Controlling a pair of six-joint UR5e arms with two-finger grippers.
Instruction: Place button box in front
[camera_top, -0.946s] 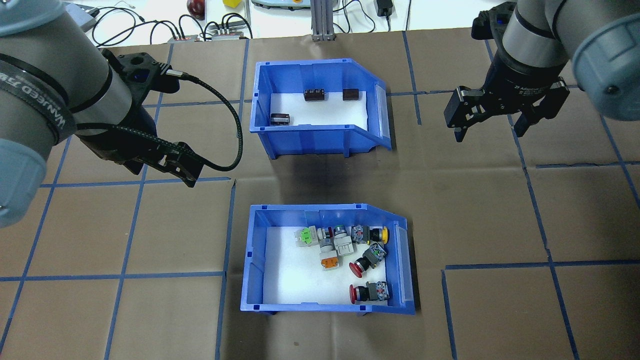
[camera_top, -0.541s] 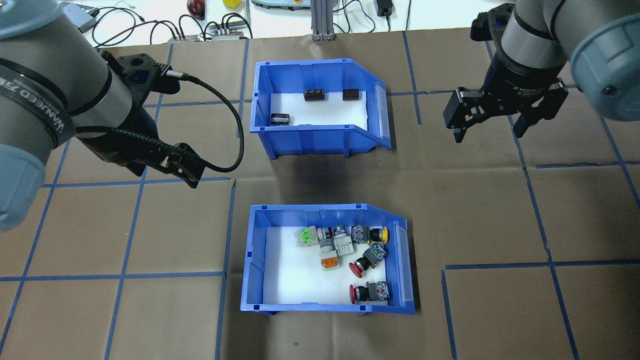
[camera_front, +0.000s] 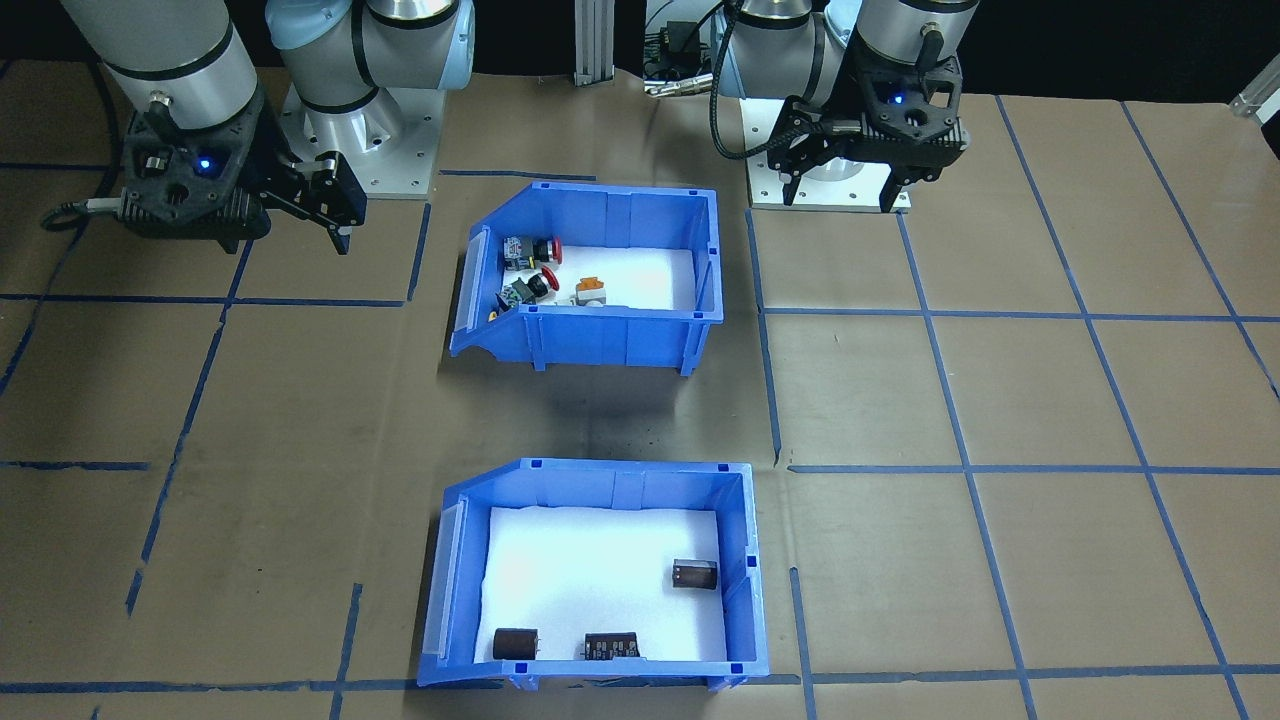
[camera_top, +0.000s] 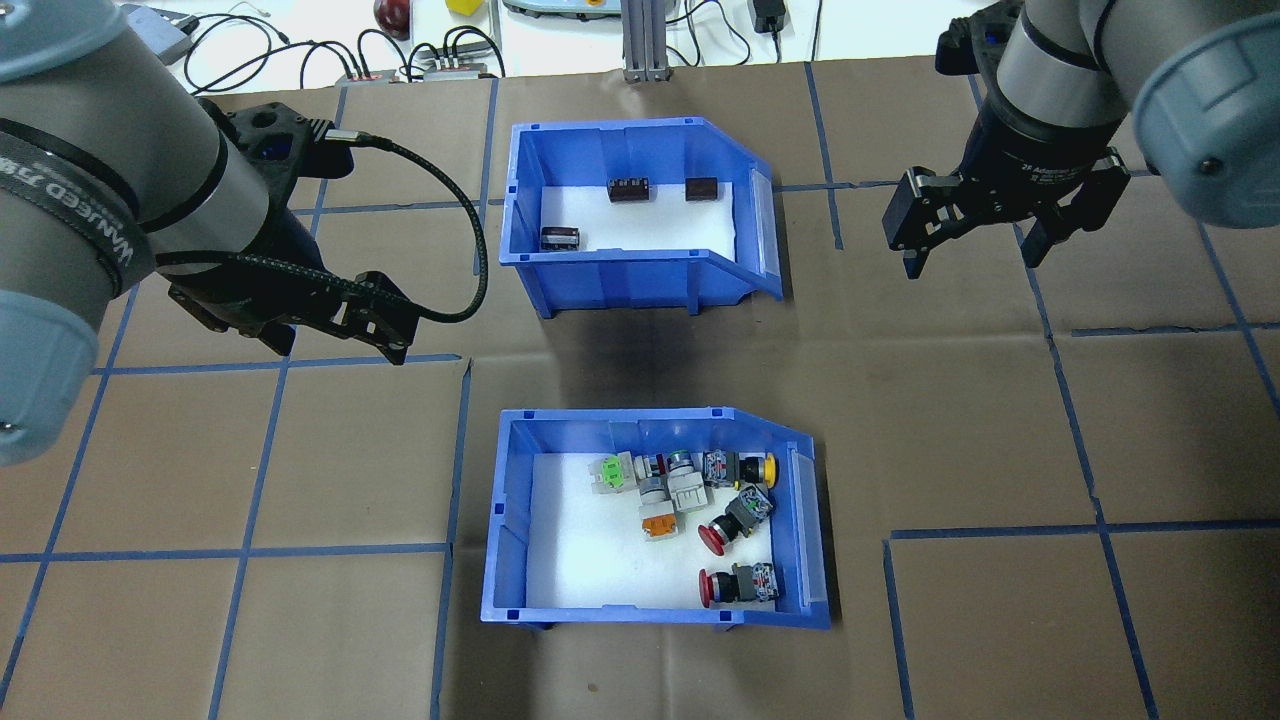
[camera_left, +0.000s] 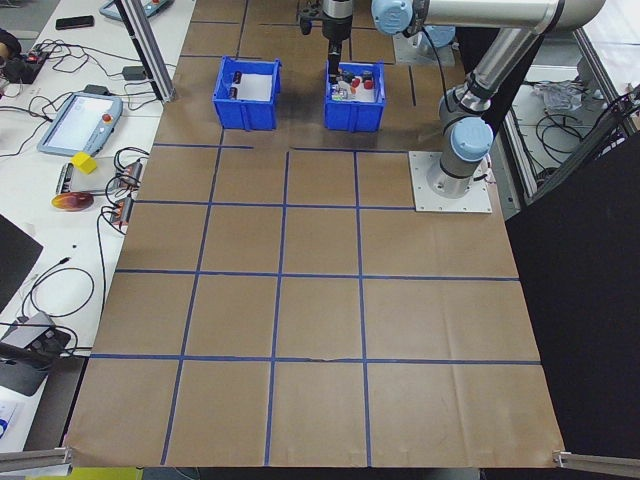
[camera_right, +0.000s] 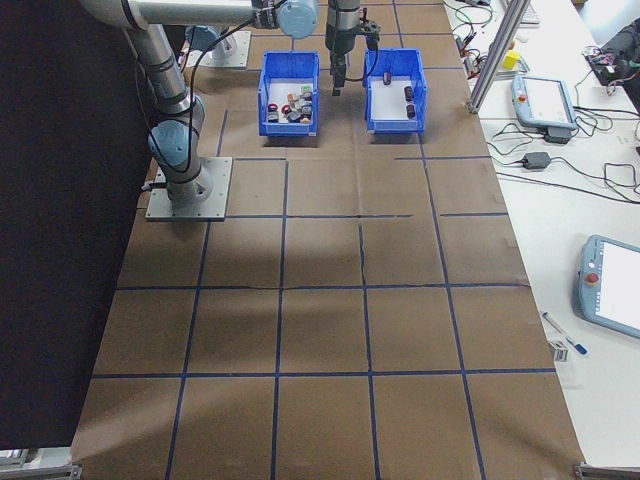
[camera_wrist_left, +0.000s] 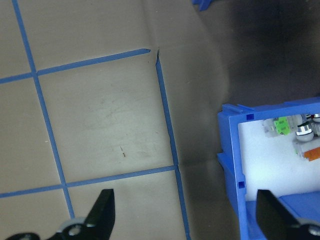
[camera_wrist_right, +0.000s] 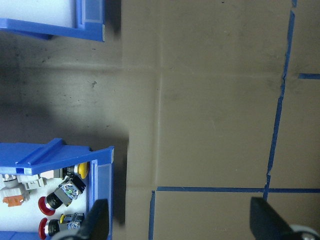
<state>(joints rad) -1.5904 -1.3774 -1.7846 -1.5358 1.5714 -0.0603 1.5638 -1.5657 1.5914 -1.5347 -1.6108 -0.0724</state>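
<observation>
Overhead exterior view: the button box sits on the brown paper-covered table on the robot's side, its white liner carrying red, yellow, orange and green push buttons. Beyond it, apart, stands the second blue bin with dark components. Both grippers hang above bare table, holding nothing: left gripper spread wide, right gripper also wide.

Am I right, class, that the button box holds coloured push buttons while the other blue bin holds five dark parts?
Not quite. The button box does hold coloured push buttons, but the other blue bin holds three dark parts, not five. The overhead exterior view shows this.
</observation>
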